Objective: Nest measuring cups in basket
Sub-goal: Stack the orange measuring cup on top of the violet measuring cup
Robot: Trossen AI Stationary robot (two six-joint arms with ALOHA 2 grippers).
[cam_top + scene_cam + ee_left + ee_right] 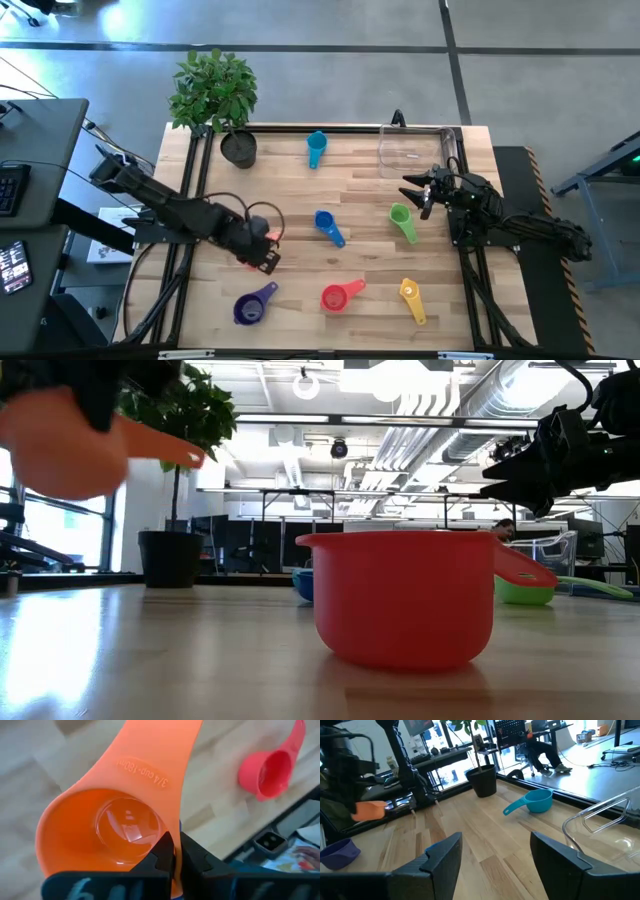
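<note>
My left gripper (264, 254) is at the table's left middle, shut on the orange cup (100, 830), which hangs high in the low view (60, 445). My right gripper (415, 190) hovers open near the right edge, just in front of the clear basket (415, 150) and above the green cup (402, 221), touching nothing. Resting on their bases on the wood are the teal cup (316, 148) by the far edge, the blue cup (327, 226) in the middle, and the purple (252, 305), red (340, 295) and yellow (411, 298) cups along the near edge. My left gripper pinches the orange cup's bowl wall (175, 837) beside the root of its handle (160, 755), one finger (162, 855) inside the bowl and one (195, 860) outside. The cup is lifted clear of the table, and its handle points away from the gripper.
A black pot (238, 148) with a green plant stands at the far left corner. A black rail frames the table's far edge (330, 128). Bare wood lies between the blue cup and the basket. A seated person's legs (545, 755) show beyond the table.
</note>
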